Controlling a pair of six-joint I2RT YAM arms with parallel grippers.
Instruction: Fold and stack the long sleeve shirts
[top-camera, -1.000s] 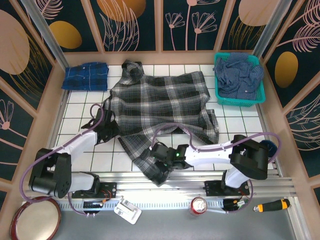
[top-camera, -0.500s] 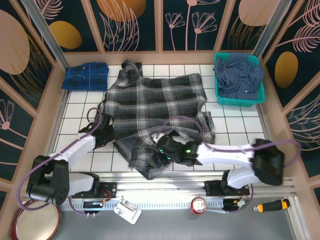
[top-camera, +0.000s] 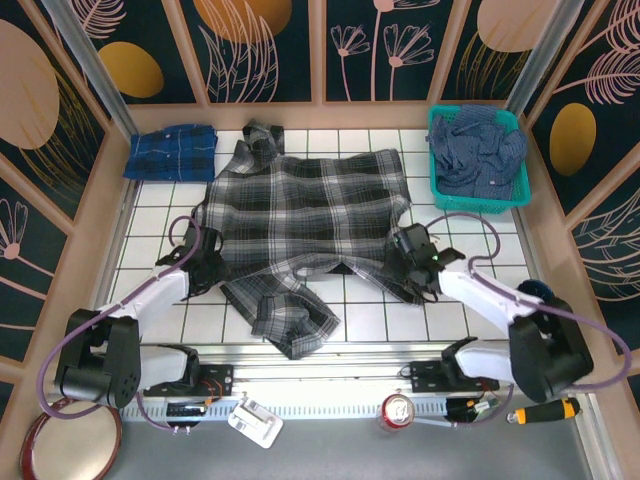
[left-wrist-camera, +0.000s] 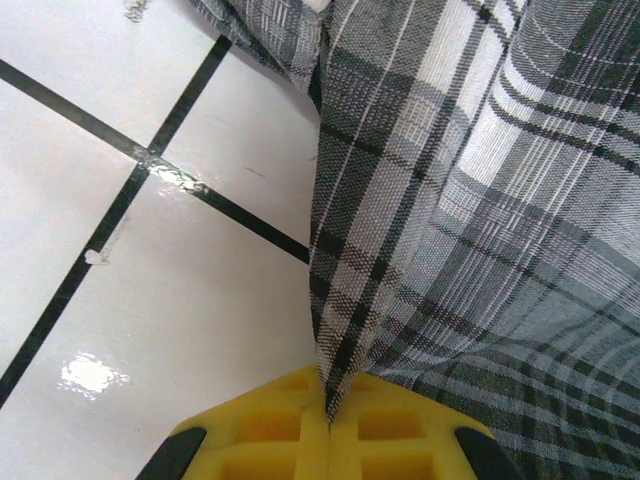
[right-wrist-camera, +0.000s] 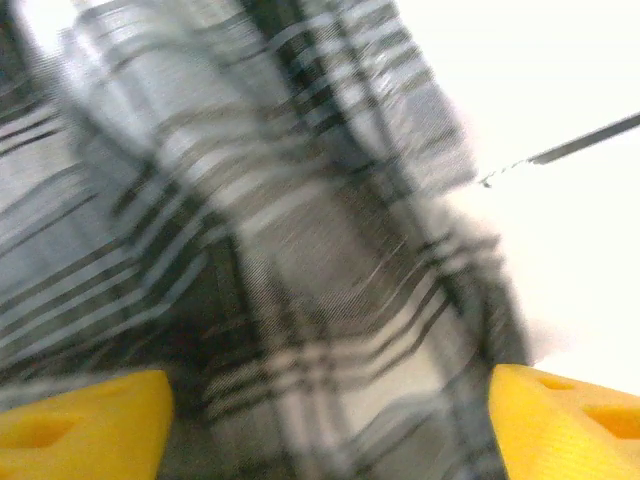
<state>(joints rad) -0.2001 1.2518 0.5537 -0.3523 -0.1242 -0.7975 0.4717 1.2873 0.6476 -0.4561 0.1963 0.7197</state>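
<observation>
- White tiles with dark grid lines covered the table (top-camera: 370, 320), which was walled round by navy panels painted with leaves and orange ovals.
- The grey plaid shirt (top-camera: 300, 210) lay spread over the middle of the table, its collar toward the left and one bunched sleeve trailing toward the near edge.
- The blue plaid shirt (top-camera: 172, 152) sat folded in the far left corner, just beside the grey one's far sleeve and apart from it.
- The dull navy shirt (top-camera: 478, 150) was heaped in a teal basket (top-camera: 478, 202) in the far right corner.
- The left gripper (top-camera: 207, 262) stood at the left edge of the grey plaid shirt, low over the tiles.
- From the left wrist, the left gripper (left-wrist-camera: 328, 400) had its yellow pads (left-wrist-camera: 280, 430) pressed together on a thin fold of the grey plaid shirt (left-wrist-camera: 480, 200), which rose taut from them above the table (left-wrist-camera: 150, 300).
- The right gripper (top-camera: 412, 250) was at the shirt's right side, over the dark fold near the hem.
- From the right wrist, the picture was blurred; the right gripper (right-wrist-camera: 330, 420) had its yellow pads (right-wrist-camera: 80, 420) set wide apart, with the grey plaid shirt (right-wrist-camera: 300, 250) lying loose between and beyond them, gripped by neither.
- A drink can (top-camera: 398, 410) and an orange-handled screwdriver (top-camera: 545, 411) lay off the tiles at the near right.
</observation>
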